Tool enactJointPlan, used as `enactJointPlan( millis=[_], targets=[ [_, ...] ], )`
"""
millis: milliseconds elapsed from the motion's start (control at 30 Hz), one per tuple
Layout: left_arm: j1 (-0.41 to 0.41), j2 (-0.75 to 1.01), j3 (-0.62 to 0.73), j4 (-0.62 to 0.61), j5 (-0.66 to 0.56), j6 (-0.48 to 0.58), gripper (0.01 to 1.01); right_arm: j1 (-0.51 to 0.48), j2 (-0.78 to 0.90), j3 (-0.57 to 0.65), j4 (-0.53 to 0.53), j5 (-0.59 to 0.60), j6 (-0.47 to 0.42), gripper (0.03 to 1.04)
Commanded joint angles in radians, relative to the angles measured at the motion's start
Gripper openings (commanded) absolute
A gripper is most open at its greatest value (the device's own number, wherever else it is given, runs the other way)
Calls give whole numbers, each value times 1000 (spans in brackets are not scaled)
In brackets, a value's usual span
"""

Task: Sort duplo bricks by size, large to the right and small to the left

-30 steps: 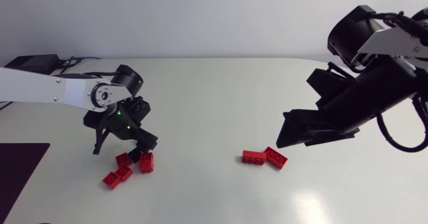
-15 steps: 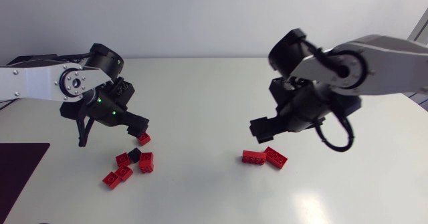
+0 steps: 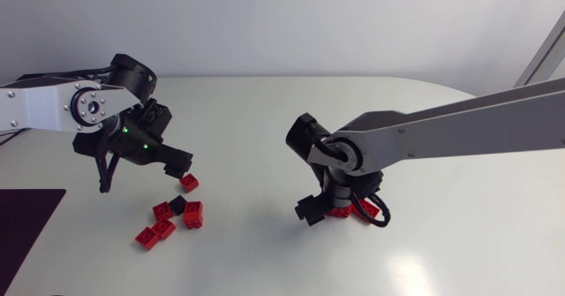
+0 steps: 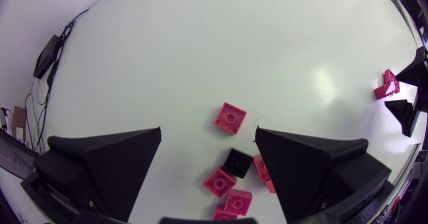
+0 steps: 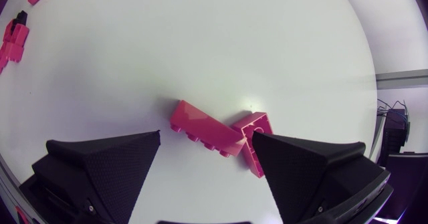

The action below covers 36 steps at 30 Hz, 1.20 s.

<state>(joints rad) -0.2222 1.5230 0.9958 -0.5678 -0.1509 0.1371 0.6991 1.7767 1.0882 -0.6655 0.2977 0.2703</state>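
Several small bricks lie at the left: a lone red one (image 3: 189, 182) (image 4: 230, 117) and, nearer the front, a cluster of red ones (image 3: 163, 230) (image 4: 219, 182) around a black one (image 3: 178, 204) (image 4: 238, 162). My left gripper (image 3: 174, 164) (image 4: 208, 134) hangs open just above and behind the lone red brick, holding nothing. Two large red bricks (image 3: 340, 210) (image 5: 204, 128) lie touching at the middle right, one long and one (image 5: 256, 138) angled against it. My right gripper (image 3: 341, 209) (image 5: 206, 137) is low over them, open, a finger on either side.
A dark mat (image 3: 22, 216) lies at the table's front left corner. Cables and a black box (image 3: 44, 82) sit at the back left. Bare white tabletop separates the two brick groups.
My right arm has swung in from the far right and come down over the two large bricks. My left gripper has lifted back to the left, uncovering the lone small red brick.
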Motion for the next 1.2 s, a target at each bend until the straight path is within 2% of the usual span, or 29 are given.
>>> enactJointPlan(
  millis=[0, 333, 800, 1000, 1167],
  targets=[
    [7, -20, -14, 0, -6, -17, 979, 11, 35, 7, 10, 20, 20, 993],
    [3, -17, -13, 3, -6, -22, 979, -108, 50, -48, 76, 63, -29, 993],
    [-2, -11, -17, 6, -6, -34, 979, -369, -68, -192, 155, 52, -174, 993],
    [-5, -11, -11, 6, -6, -40, 979, -397, -111, -192, 149, 40, -192, 993],
    [-5, -27, -9, 6, -6, -44, 979, -354, -158, -125, 98, 34, -132, 993]
  ],
)
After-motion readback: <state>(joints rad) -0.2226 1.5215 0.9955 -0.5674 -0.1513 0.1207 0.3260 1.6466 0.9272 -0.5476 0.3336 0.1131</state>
